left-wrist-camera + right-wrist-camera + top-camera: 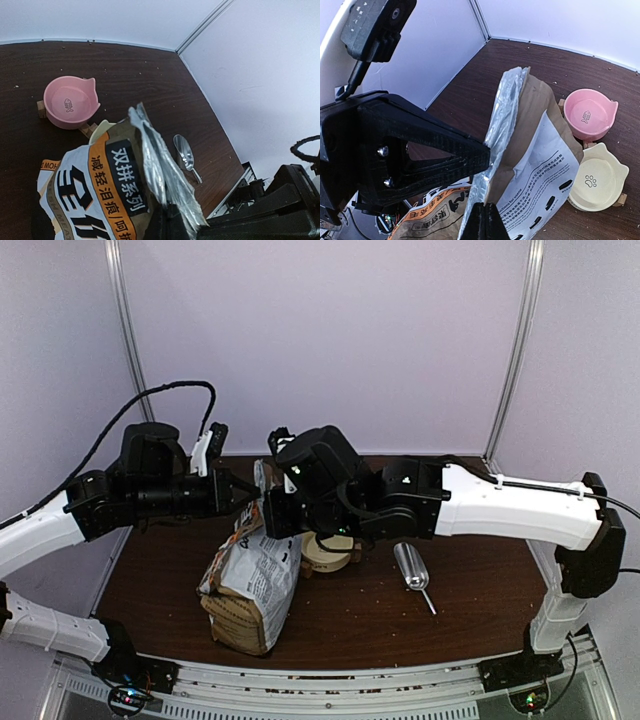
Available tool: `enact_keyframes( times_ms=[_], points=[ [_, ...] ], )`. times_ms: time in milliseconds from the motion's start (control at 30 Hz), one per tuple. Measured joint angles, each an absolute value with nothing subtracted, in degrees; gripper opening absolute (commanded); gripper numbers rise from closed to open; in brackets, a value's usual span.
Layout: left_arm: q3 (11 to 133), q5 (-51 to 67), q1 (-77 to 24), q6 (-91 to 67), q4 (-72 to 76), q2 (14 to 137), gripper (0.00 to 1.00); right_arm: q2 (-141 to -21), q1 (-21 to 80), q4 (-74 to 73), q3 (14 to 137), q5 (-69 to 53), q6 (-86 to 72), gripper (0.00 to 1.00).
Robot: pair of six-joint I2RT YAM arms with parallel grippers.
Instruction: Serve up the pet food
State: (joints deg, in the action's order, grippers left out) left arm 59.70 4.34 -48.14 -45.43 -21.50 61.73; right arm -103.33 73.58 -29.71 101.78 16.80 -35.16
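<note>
Pet food (16,86) shows only as a few stray specks on the tabletop (150,75); the inside of the bag (100,180) is hidden. The left tool (167,216) and right tool (482,220) each pinch the bag's foil top edge. Pink bowl (70,102), cream bowl (595,182) and scoop (184,150) lie nearby.

The top external camera sits high behind the 2 arm bases. It looks down and forward across the whole desk (470,615) to the far wall. Both wrist cameras hang very near the top of the bag (255,575). The left one faces the far-right corner, over the pink bowl (70,102) and scoop (184,150). The right one faces the far-left corner, onto the left gripper (484,156). All 3 views share the bag; both wrist views share the pink bowl and cream bowl (597,182).
</note>
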Motion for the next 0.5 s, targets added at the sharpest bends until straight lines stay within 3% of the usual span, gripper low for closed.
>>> enact_keyframes(
  times_ms=[433,500],
  points=[
    [59.5,-0.3,-45.1,-45.3,-23.6,61.4,0.0,-103.3,73.6,-31.9,101.9,16.8,-35.4,0.0],
    [59.1,0.6,-45.1,-45.0,-23.0,61.3,0.19,-103.3,73.6,-31.9,101.9,16.8,-35.3,0.0]
  ],
)
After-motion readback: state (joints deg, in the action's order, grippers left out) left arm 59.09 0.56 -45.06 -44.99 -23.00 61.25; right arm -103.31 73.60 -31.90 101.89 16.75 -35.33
